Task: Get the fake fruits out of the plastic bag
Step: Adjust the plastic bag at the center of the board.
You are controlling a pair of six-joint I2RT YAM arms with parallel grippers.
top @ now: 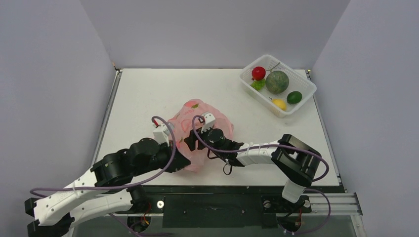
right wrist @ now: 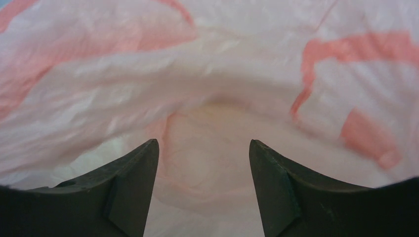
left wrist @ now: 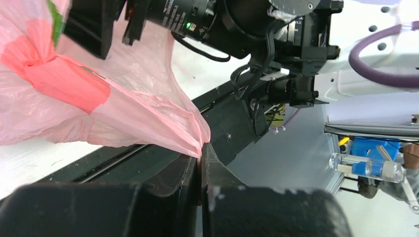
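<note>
Pink bag (top: 200, 129) sits crumpled on the table (top: 143, 94), middle-ish, toward the near edge. Left end effector (left wrist: 201, 154) is clenched tight on a pinched fold of the bag's edge. Right end effector (right wrist: 203, 168) has its jaws spread apart, nose right up against the bag film, released. Far right, the white basket (top: 309, 85) holds the red fruit (top: 258, 73), melon (top: 277, 82), lemon (top: 279, 103), dark green oval (top: 294, 97) and leafy piece (top: 257, 84).

You've got a white perforated basket (top: 292, 70) parked at the far right corner of your white table (top: 148, 94), with plain grey walls (top: 49, 74) all round.
</note>
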